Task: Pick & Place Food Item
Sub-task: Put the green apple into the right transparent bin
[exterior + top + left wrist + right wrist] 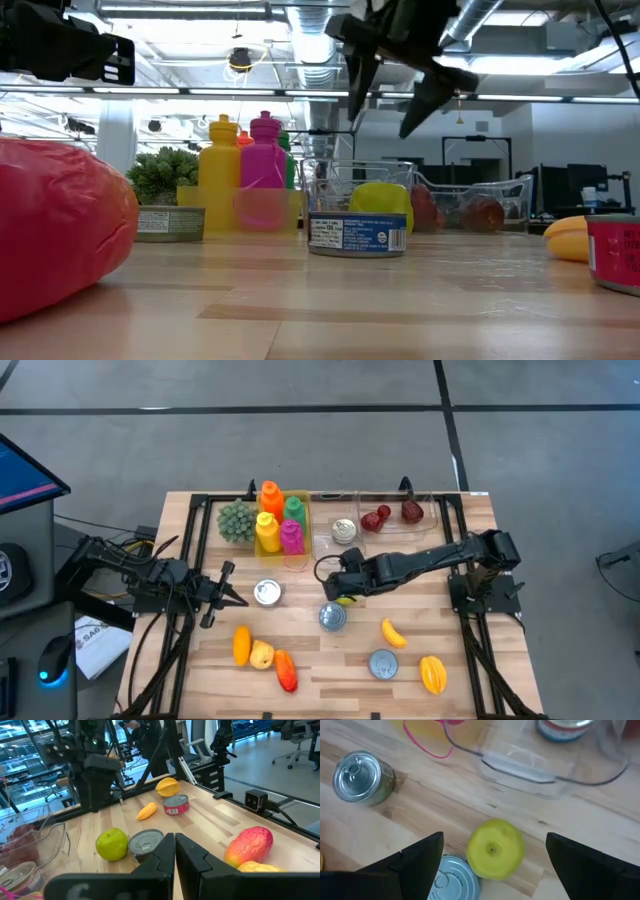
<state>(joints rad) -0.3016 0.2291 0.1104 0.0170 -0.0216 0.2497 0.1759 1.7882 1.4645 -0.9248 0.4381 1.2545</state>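
Hovering with fingers spread wide, the right gripper frames the green apple directly beneath, resting against a can. Likely light, rigid, smooth; grasp across its widest girth. Left gripper waits pressed together.

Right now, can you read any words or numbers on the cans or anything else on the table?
Blue-labelled can: white print on its label, too small and blurred to read.
Red-labelled can: white marks on its label, unreadable.
Paper beside the table: red and dark print, too small to read.
Can in front of the plant: small print on its label, too small to read.
Nothing else shows any writing.
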